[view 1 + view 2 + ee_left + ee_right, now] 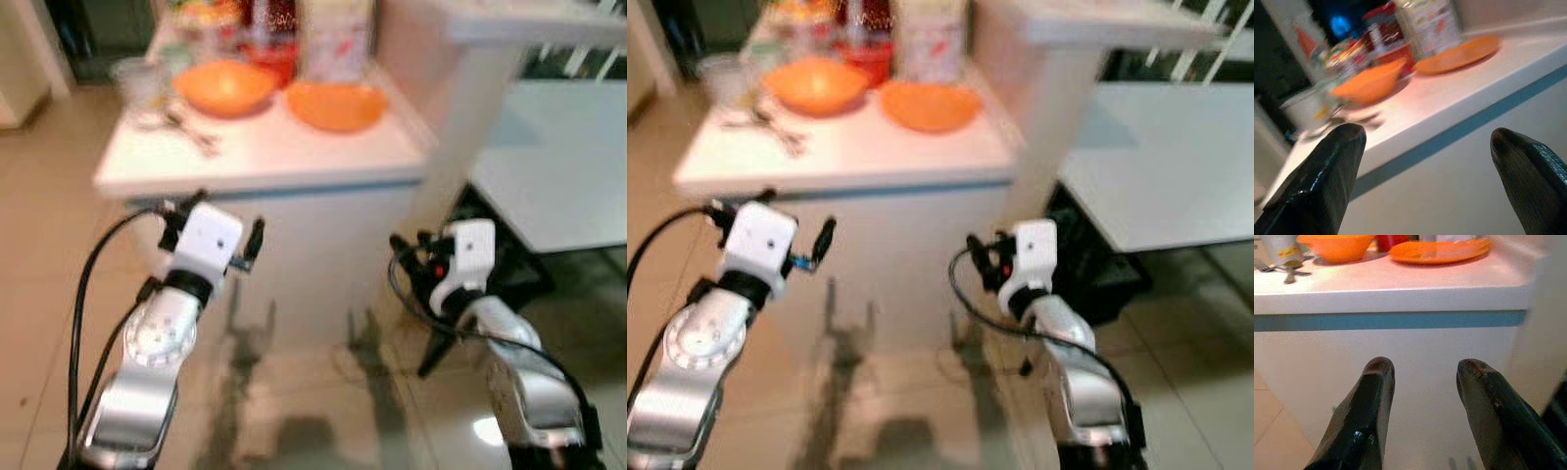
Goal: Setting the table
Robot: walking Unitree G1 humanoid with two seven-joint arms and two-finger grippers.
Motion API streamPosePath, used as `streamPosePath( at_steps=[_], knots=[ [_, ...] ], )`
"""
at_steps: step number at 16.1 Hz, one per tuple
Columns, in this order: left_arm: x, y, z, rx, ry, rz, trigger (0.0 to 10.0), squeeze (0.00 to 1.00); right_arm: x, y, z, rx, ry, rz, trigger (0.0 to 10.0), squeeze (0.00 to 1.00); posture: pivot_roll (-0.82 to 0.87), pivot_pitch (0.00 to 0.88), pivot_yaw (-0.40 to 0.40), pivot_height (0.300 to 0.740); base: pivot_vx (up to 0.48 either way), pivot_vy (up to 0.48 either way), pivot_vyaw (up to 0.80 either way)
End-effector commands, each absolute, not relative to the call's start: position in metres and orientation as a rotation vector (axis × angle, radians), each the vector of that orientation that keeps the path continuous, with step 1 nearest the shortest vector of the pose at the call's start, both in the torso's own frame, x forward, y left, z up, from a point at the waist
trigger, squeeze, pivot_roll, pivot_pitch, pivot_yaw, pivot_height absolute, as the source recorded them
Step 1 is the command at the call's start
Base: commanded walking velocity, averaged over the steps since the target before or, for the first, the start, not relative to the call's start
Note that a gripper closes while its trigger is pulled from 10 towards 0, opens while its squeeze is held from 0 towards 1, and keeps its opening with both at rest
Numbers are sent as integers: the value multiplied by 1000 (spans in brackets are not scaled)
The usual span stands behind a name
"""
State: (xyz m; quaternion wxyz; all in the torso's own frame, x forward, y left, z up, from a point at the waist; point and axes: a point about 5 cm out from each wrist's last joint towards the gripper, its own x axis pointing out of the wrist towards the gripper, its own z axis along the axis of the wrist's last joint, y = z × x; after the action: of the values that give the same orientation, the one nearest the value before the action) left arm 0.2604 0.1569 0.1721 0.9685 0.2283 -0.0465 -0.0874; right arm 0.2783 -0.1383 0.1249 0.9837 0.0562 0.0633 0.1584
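The white counter (323,147) stands just ahead of the robot, holding what the table setting likely needs: an orange bowl (224,86) and an orange plate (334,104) side by side, with cutlery (191,132) near the counter's left edge. The left gripper (1425,161) and right gripper (1425,396) are held in front of the counter edge, fingers spread and empty, probably readied for reaching. Jars behind the bowl are too blurred to identify.

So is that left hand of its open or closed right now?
Open. In the left wrist view the left gripper has its two black fingers spread wide, with the white counter's edge showing between them and nothing held.
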Motion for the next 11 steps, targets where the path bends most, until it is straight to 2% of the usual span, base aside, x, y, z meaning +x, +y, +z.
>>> streamPosePath(
  at_steps=[1,8,11],
  knots=[
    [262,163,176,480,-102,-150,10000,0,282,-130,132,106,98,341,10000,0,82,0,-44,740,0,412,0],
    [264,161,178,484,-113,-156,10000,0,285,-130,131,112,96,336,10000,0,84,0,-47,740,0,400,0],
    [269,161,182,491,-130,-148,10000,0,282,-129,134,112,89,344,10000,0,75,0,-48,740,0,0,0]
  ],
)
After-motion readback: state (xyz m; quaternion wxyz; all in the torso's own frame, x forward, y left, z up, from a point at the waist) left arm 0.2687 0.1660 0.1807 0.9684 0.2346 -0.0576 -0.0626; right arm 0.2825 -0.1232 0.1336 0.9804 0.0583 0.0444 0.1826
